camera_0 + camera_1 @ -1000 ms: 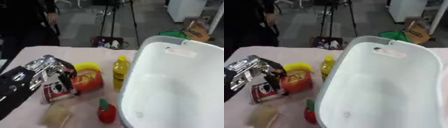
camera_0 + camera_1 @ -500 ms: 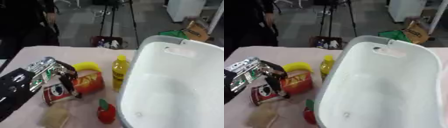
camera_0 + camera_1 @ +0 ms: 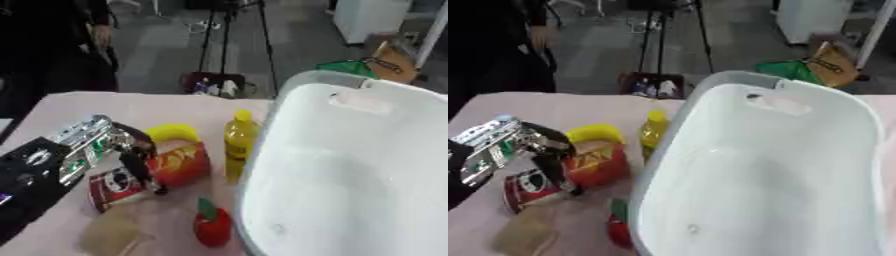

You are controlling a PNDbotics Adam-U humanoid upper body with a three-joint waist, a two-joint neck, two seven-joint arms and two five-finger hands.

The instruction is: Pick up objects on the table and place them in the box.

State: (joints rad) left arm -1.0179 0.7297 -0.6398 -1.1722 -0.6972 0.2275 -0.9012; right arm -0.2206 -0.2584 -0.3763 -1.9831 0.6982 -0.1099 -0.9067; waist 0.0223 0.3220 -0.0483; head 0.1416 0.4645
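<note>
On the table (image 3: 61,110) left of the white box (image 3: 350,165), the left hand (image 3: 105,147) curls its fingers (image 3: 140,170) round the lying red can (image 3: 157,172); it should lift clear of the yellow bottle (image 3: 238,145) before swinging over the box rim.

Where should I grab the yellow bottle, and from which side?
Take the yellow bottle round its body below the cap, probably coming from above. It stands upright, hemmed in by the white box on its right and the red can on its left.
</note>
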